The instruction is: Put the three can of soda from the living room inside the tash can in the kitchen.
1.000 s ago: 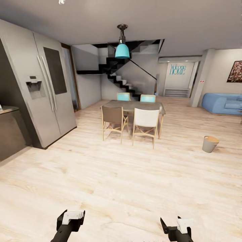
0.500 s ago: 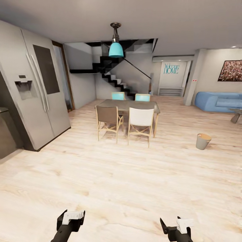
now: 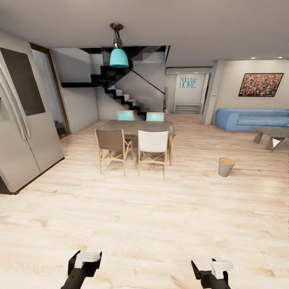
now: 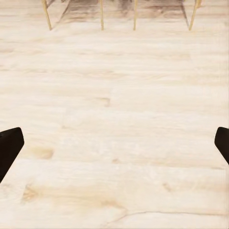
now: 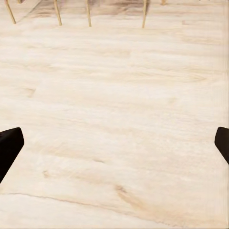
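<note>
Head view: grey tapered tash can (image 3: 226,167), brown-orange inside; both claws spread.

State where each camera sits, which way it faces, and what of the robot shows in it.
Head view: on the head, facing forward and down over the wood floor toward the dining table; left gripper and right gripper show.
Left wrist view: near the left gripper, facing the floor; dark fingers at both edges.
Right wrist view: likewise, fingers.
Both wrist views share floor and chair legs.
</note>
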Tool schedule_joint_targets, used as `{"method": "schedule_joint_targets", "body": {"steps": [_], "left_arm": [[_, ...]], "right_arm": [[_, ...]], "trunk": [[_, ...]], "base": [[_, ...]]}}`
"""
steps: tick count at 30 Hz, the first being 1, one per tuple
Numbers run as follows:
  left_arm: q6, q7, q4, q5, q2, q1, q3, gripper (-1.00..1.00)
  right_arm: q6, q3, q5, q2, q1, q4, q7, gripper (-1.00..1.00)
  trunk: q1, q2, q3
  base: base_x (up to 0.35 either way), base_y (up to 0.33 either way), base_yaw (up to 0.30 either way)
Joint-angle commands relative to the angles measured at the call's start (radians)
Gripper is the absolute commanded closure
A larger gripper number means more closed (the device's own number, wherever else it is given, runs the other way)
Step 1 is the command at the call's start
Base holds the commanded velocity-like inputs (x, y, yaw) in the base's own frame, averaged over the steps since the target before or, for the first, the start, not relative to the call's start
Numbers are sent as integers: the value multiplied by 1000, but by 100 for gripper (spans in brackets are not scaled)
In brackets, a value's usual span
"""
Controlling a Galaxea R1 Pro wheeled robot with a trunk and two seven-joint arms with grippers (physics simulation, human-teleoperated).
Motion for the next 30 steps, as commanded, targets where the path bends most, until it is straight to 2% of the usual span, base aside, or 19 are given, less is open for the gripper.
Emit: {"method": "schedule_joint_targets", "body": {"steps": [1,17,30], "left_arm": [[0,0,0,0,0,0,0,-100],[0,0,0,0,0,0,-1,-100],[0,1,1,0,0,0,-1,-100]], "right_arm": [[0,-1,0,0,0,0,0,-100],[0,-3,0,1,-1,0,-2,-100],[-1,-4,-2,1,-1,7,-2,-100]], "trunk": [[0,0,0],[0,0,0],[0,0,0]], "base": [[285,-149,-50],[285,-148,-15],[276,-138,-216]]}}
